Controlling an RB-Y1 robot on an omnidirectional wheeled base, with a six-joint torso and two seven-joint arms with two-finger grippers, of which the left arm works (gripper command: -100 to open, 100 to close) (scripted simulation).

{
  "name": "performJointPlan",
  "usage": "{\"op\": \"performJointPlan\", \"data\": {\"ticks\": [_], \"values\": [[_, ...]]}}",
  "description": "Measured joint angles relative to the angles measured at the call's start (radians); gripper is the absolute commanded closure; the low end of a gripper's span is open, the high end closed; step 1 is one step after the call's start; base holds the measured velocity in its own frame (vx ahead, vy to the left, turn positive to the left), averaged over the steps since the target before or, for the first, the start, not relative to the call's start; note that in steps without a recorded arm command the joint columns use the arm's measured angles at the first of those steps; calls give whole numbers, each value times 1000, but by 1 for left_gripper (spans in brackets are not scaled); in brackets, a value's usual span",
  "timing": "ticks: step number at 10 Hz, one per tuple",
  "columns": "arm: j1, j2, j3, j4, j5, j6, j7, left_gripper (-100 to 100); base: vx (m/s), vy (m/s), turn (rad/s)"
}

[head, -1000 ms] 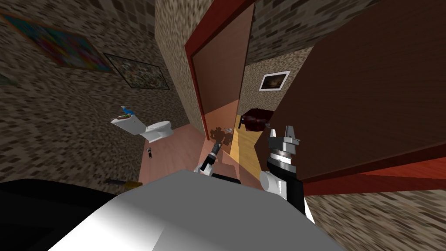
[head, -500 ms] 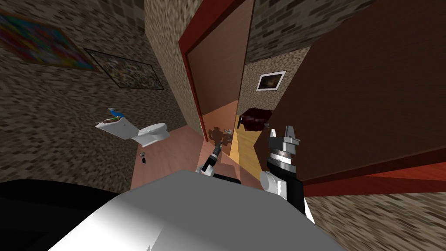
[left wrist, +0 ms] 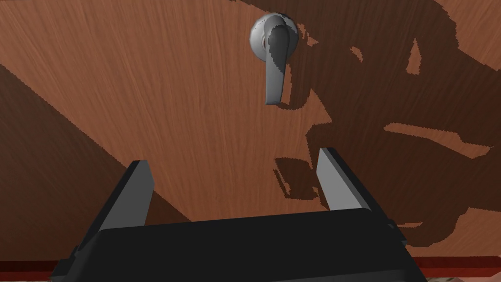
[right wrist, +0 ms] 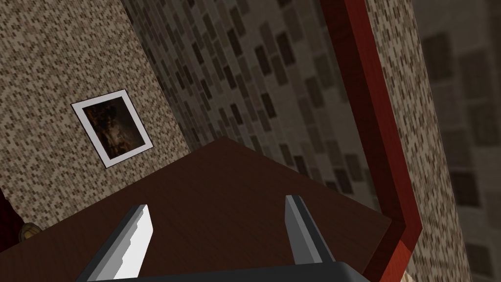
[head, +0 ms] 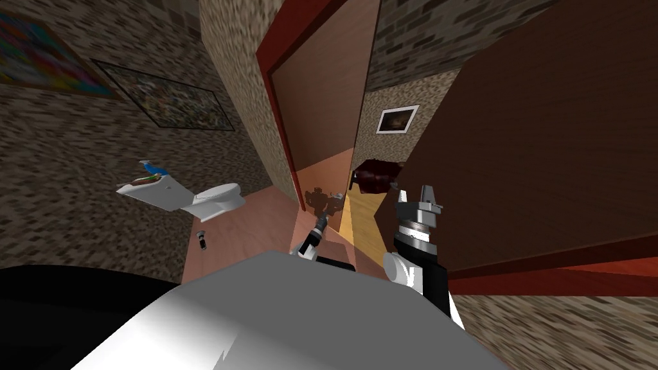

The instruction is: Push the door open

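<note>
Brown wood-grain door stands ajar directly ahead of the left gripper, whose fingers are spread apart with nothing between them, their shadow falling on the panel. Its silver lever handle lies beyond the fingertips, the lever pointing back toward them. The right gripper, fingers likewise apart, is raised beside a darker brown panel; the left arm looks the nearer for the push.

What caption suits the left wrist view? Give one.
Open left tool facing a brown door, grey lever handle beyond it.
</note>
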Motion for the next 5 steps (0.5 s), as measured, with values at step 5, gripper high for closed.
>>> {"op": "performJointPlan", "data": {"ticks": [5], "values": [[-43, -20, -47, 111, 24, -26, -10, -100, 127, 119, -95]]}}
